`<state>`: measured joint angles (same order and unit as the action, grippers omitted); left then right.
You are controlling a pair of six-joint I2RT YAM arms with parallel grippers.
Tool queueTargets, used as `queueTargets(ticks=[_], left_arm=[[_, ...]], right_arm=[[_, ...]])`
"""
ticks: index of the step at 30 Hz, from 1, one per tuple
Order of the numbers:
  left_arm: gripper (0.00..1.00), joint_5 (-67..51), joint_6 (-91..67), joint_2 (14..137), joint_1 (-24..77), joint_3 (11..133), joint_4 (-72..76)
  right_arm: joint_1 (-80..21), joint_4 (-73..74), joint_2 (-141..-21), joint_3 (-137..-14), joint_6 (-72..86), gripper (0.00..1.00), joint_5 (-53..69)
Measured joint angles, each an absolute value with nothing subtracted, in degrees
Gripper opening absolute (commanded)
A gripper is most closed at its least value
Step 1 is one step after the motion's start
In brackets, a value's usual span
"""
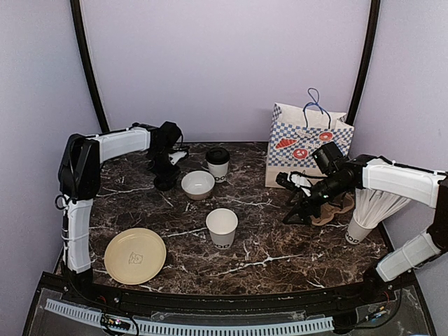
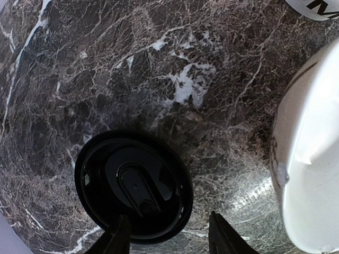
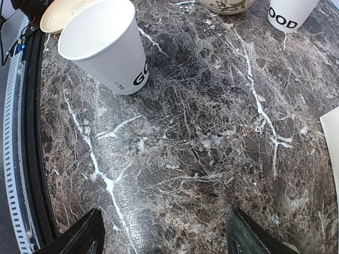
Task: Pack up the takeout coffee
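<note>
A white paper cup capped with a black lid (image 1: 218,164) stands at the back centre; its printed base shows in the right wrist view (image 3: 288,13). An open white cup (image 1: 222,227) stands mid-table and shows in the right wrist view (image 3: 108,45). A loose black lid (image 2: 133,185) lies flat on the marble. My left gripper (image 1: 166,180) hangs just above it, open (image 2: 168,216), one finger over the lid's near rim and the other beside it. My right gripper (image 1: 297,210) is open and empty (image 3: 164,233), well above bare marble, right of the open cup.
A low white bowl (image 1: 198,185) sits between the left gripper and the lidded cup. A checked paper bag (image 1: 308,143) stands at the back right. A cup of white sticks (image 1: 371,210) stands at the right edge, a brown object (image 1: 334,206) beside it. A beige plate (image 1: 135,255) lies front left.
</note>
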<state>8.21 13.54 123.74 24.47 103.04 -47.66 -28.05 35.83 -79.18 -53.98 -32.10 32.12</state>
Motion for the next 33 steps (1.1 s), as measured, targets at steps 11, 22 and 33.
queueTargets(ticks=[11, 22, 33], left_arm=[[0.38, 8.1, 15.11, 126.8, 23.88, 103.2, -45.8], [0.18, 8.23, 15.53, 127.98, 23.88, 103.2, -45.34], [0.13, 7.07, 12.99, 127.37, 23.88, 106.0, -48.77]], right_arm=[[-28.05, 35.9, -79.18, -53.98, -32.32, 0.79, 32.12], [-28.05, 35.99, -79.22, -53.98, -32.32, 0.79, 32.12], [-28.05, 36.07, -79.64, -54.0, -32.25, 0.78, 32.36]])
